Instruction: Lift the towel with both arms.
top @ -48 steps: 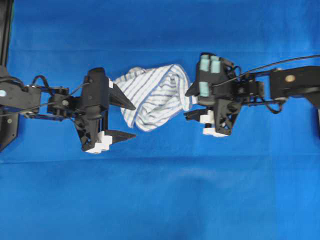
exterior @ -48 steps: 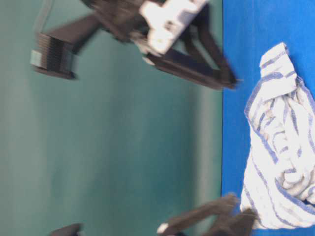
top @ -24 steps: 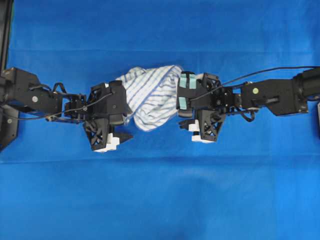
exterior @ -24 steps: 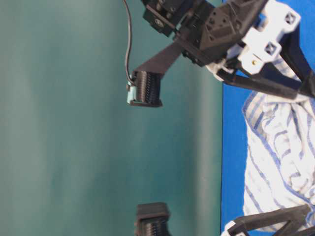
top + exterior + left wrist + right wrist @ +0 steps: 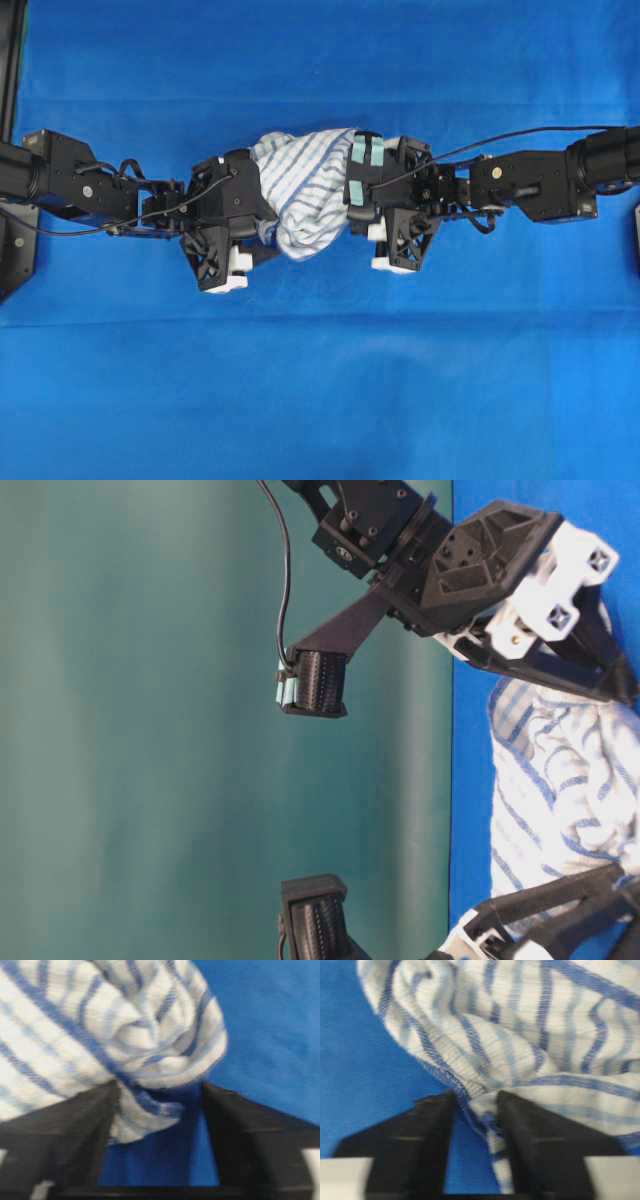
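Observation:
The towel (image 5: 305,190), white with blue-grey stripes, lies bunched on the blue cloth between my two arms. My left gripper (image 5: 266,232) presses in at its left side. In the left wrist view a fold of the towel (image 5: 100,1035) hangs between the half-closed fingers (image 5: 160,1087), with a gap still showing beside the right finger. My right gripper (image 5: 356,214) is at the towel's right side. Its fingers (image 5: 475,1096) stand narrowly apart around the towel's hem (image 5: 520,1035). The table-level view shows the towel (image 5: 560,780) between both pairs of black fingers.
A large plain blue cloth (image 5: 320,380) covers the whole table. A black frame post (image 5: 12,60) stands at the far left edge. A teal wall (image 5: 200,730) fills the background of the table-level view.
Both arms have moved inward onto the towel from either side. Both pairs of jaws have narrowed from wide open to about half, and the towel is bunched tighter between them.

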Available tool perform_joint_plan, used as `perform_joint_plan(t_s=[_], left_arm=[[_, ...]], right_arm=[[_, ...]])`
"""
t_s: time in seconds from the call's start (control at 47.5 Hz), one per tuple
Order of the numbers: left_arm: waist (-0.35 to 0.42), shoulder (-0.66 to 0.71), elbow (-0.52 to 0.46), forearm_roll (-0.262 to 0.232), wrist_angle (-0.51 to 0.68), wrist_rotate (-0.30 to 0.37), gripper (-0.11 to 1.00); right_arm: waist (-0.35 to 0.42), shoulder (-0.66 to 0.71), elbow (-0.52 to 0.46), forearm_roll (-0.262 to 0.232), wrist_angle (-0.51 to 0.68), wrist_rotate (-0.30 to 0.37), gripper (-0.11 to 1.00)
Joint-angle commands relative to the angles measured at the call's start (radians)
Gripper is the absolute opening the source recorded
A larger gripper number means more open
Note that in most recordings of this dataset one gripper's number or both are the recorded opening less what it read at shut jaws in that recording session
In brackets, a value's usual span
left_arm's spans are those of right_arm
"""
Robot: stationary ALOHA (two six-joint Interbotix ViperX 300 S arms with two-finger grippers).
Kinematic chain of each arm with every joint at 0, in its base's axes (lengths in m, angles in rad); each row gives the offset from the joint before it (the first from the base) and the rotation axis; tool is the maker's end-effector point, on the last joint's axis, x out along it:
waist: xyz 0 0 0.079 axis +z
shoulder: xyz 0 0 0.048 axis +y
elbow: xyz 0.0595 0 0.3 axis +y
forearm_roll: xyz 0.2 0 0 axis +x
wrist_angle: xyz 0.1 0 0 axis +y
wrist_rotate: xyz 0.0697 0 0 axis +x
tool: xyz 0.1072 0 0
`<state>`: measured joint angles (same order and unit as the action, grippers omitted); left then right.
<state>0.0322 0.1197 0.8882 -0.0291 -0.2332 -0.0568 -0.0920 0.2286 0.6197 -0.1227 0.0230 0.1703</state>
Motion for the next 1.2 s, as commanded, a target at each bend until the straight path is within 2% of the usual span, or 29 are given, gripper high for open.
perform_joint_plan(t_s=[0.0, 0.042, 0.084, 0.147, 0.189, 0.379, 0.653, 0.926, 1.179], left_arm=[[0.008, -0.006, -0.011, 0.000, 0.003, 0.000, 0.46], [0.008, -0.006, -0.011, 0.000, 0.003, 0.000, 0.34], [0.008, -0.006, -0.009, 0.000, 0.003, 0.000, 0.22], [0.008, -0.012, -0.008, 0.000, 0.008, -0.002, 0.08], [0.008, -0.018, -0.008, 0.000, 0.014, -0.003, 0.03], [0.006, -0.106, -0.017, 0.000, 0.069, -0.015, 0.03], [-0.006, -0.316, -0.061, -0.003, 0.215, -0.023, 0.03], [-0.006, -0.485, -0.207, -0.003, 0.405, -0.051, 0.03], [-0.006, -0.549, -0.360, 0.002, 0.538, -0.038, 0.03]], right_arm=[[-0.002, -0.011, -0.015, -0.002, 0.000, -0.002, 0.29], [-0.002, -0.011, -0.015, -0.002, 0.000, -0.002, 0.15], [-0.002, -0.012, -0.014, -0.002, 0.000, -0.002, 0.06], [-0.002, -0.015, -0.012, -0.002, 0.002, -0.002, 0.06], [-0.003, -0.021, -0.011, -0.002, 0.009, -0.002, 0.06], [-0.002, -0.081, -0.011, 0.002, 0.064, 0.000, 0.06], [0.000, -0.288, -0.021, 0.003, 0.179, 0.000, 0.06], [0.000, -0.505, -0.060, 0.003, 0.273, 0.000, 0.06], [0.005, -0.655, -0.126, 0.002, 0.357, -0.012, 0.06]])
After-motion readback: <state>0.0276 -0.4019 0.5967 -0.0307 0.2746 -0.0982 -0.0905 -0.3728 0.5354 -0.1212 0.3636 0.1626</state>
